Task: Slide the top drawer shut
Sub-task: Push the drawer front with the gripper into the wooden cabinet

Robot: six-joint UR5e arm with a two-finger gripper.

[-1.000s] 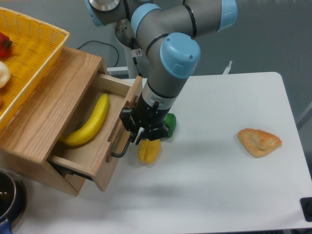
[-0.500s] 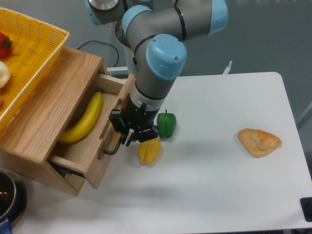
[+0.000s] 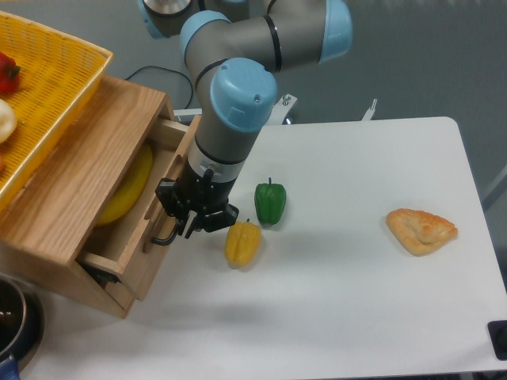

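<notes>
The top drawer [image 3: 144, 265] of the oak cabinet [image 3: 75, 170] stands open by a narrow gap, with a banana [image 3: 131, 186] lying inside it. A black bar handle [image 3: 162, 239] runs along its flat wooden front. My gripper [image 3: 192, 222] is pressed against that front right at the handle, and its fingers are close together with no gap showing. The arm's wrist hides the upper part of the front panel.
A yellow pepper [image 3: 242, 244] and a green pepper [image 3: 270, 202] lie on the white table just right of my gripper. A pastry [image 3: 421, 229] sits at the far right. A yellow woven basket [image 3: 47, 71] rests on the cabinet. A dark pot [image 3: 12, 321] is at the bottom left.
My gripper has moved left with the drawer front, and the drawer has slid further into the cabinet. Less of the banana shows, and the green pepper is now uncovered.
</notes>
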